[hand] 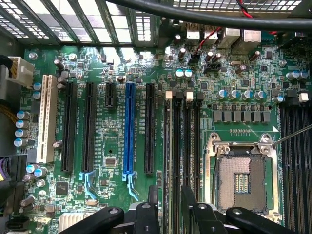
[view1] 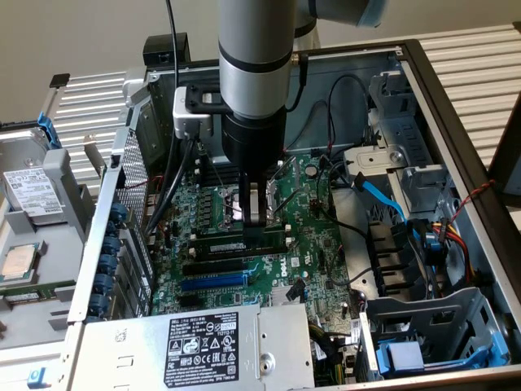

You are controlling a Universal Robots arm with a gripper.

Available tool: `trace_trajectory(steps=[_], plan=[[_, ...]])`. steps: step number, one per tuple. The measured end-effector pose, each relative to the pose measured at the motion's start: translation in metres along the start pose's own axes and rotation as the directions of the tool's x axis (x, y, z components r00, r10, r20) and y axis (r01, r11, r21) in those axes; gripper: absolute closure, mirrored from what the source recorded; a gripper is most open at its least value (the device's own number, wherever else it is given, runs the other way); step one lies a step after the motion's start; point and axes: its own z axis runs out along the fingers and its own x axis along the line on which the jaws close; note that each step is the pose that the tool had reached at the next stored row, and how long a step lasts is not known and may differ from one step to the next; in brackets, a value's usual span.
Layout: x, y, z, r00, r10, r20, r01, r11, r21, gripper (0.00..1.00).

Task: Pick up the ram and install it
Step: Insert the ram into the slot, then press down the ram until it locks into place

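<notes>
The arm reaches down into the open computer case (view1: 456, 106), its end effector (view1: 254, 213) near the centre of the frame, just above the motherboard (view1: 317, 236). Its fingers (hand: 146, 214) are spread apart and hold nothing. Directly beneath them the ram (view1: 240, 242) lies lengthwise in a black memory slot (hand: 176, 146), close beside the empty CPU socket (hand: 242, 178). The blue expansion slot (view1: 213, 282) lies lower in the frame.

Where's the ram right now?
In the exterior view the ram stands in a memory slot mid-motherboard, right beneath the open gripper, between it and the blue expansion slot.
</notes>
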Motion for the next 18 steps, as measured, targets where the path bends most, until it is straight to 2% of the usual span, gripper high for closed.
trace_trajectory(steps=[9,18], plan=[[-0.001,0.0019,-0.0193,1.0000,0.000,0.0000,0.000,1.0000,0.0000,0.67],[-0.001,0.0019,-0.0198,1.0000,0.000,0.0001,0.000,1.0000,0.0001,0.67]])
